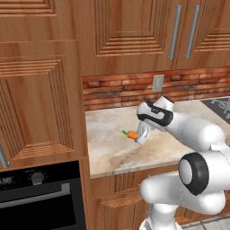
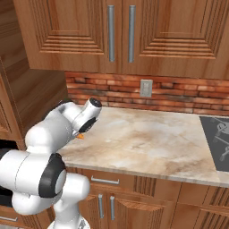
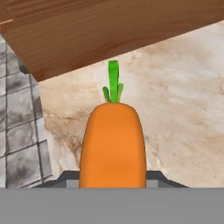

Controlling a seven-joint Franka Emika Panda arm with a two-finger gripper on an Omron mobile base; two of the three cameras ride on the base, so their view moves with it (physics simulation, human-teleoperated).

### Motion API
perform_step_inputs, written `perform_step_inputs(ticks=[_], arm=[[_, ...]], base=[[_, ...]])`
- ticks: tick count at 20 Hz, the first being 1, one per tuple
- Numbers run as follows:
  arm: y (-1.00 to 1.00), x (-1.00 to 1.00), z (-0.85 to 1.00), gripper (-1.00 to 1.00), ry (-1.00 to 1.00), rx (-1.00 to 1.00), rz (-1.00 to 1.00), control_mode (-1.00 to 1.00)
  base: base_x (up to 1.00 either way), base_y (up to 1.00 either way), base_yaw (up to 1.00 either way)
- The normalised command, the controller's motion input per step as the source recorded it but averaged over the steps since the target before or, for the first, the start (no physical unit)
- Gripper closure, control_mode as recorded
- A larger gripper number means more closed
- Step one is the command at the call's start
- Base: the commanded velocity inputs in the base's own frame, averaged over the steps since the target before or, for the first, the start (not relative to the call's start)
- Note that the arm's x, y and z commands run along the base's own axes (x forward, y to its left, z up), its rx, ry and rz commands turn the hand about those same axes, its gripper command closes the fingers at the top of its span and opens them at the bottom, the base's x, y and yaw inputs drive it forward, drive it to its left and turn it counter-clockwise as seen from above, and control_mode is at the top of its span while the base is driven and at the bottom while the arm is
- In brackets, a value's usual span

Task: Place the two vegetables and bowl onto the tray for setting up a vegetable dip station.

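A small orange carrot with a green top is clamped between my gripper's fingers, just above the left part of the marble counter. In the hand view the carrot stands large between the two fingertips, green top pointing away towards the counter's end. From the right base view only the carrot's orange end peeks out below the hand, and the arm hides the rest. The bowl and the tray are out of view.
A tall wooden cabinet with a black oven below closes the counter's left end. A brick backsplash with a wall outlet runs behind. A dark stovetop lies at the right. Upper cabinets hang overhead.
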Motion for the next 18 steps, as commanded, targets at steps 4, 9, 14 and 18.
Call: perform_step_inputs(ticks=[4, 9, 14, 18], arm=[[-0.12, -0.38, 0.25, 1.0, -0.02, -0.05, 0.22, -1.0], [-0.09, -0.38, 0.2, 1.0, -0.01, -0.06, 0.13, -1.0], [-0.03, -0.32, 0.19, 1.0, -0.01, -0.08, 0.01, -1.0], [-0.03, -0.19, 0.16, 1.0, 0.0, -0.09, 0.0, -1.0]], base=[[0.0, 0.0, 0.0], [0.0, 0.0, 0.0], [0.0, 0.0, 0.0], [0.0, 0.0, 0.0]])
